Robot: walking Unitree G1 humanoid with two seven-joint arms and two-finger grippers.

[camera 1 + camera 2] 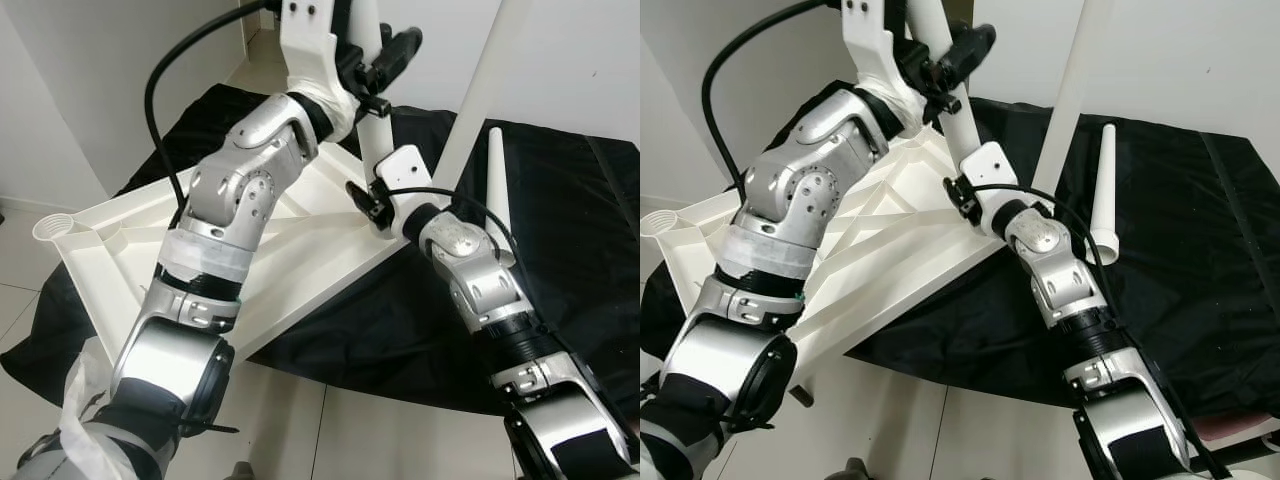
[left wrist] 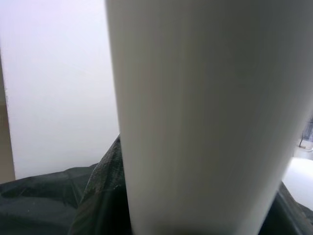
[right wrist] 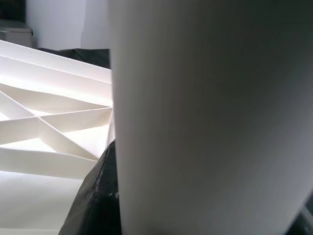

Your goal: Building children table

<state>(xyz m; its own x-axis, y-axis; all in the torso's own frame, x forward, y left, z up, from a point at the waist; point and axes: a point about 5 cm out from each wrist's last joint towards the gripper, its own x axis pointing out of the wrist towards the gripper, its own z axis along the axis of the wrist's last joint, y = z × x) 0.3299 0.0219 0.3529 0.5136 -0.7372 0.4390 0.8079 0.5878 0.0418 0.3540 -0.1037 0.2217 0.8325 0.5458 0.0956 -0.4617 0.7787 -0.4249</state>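
**Two grippers on one white table leg**

On the left of the frame lies the white tabletop (image 1: 300,250), upside down, with its ribs showing. It rests on a black cloth (image 1: 560,250) spread on the floor. At its far left corner is a round socket (image 1: 52,228).

In the upper middle, the left gripper (image 1: 385,60) is up high. Its black fingers (image 1: 395,50) are closed around a white table leg (image 1: 372,140) that stands up from the tabletop's right corner.

Just below, the right gripper (image 1: 368,205) is at the bottom of the same leg. Its fingers are closed around the leg too.

Right of that, a second leg (image 1: 480,100) slants up out of the top of the frame.

Farther right, a loose leg (image 1: 498,180) lies on the black cloth.
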